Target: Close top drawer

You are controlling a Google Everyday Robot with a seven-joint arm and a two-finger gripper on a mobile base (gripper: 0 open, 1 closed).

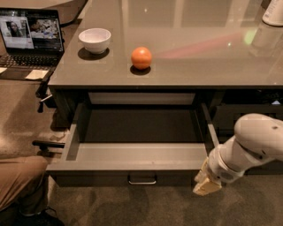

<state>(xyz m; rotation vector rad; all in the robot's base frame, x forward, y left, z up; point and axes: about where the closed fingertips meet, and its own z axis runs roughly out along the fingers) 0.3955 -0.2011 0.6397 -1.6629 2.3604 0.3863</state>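
Note:
The top drawer [141, 152] is pulled wide open under the grey table, with its lighter inner tray bare and a small metal loop handle [142, 180] at mid-front. My gripper [206, 182] hangs on the white arm at the drawer's front right corner, level with the drawer front and right beside it. Its yellowish fingertips point down and left.
A white bowl [94, 40] and an orange [141, 58] sit on the table top [199, 48]. An open laptop [30, 39] is at the left. A person's leg [20, 178] is at the lower left, near the drawer's left corner. A white object [273, 13] stands at the far right.

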